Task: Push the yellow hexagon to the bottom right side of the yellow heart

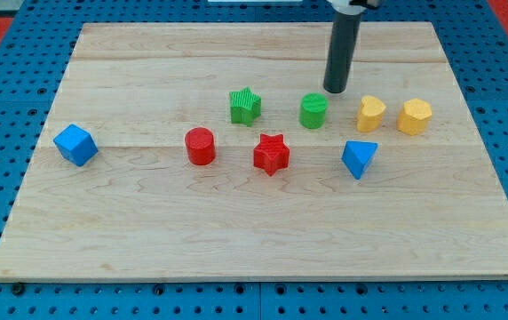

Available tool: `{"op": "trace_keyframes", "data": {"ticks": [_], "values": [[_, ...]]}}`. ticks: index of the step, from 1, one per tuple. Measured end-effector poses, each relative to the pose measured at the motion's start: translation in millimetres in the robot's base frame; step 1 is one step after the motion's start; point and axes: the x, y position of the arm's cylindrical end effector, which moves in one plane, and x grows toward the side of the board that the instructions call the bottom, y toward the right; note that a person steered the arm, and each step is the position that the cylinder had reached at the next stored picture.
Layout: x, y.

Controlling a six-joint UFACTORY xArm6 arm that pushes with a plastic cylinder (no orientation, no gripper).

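Camera view: my tip (335, 90) sits just above the green cylinder (313, 111), touching no block. Yellow hexagon (415, 116) lies just right of yellow heart (370, 113), level with it; needs nudging toward view's bottom.

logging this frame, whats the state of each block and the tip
my tip: above the green cylinder, touching no block
yellow hexagon: right of the yellow heart, level with it, not pushed lower yet
green star, red cylinder, red star, blue triangle, blue cube: resting apart
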Motion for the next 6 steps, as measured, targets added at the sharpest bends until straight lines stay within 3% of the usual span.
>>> {"op": "trace_keyframes", "data": {"ticks": [2,5,6], "values": [[34.9,63.0],[43.5,129.1],[81.8,123.2]]}}
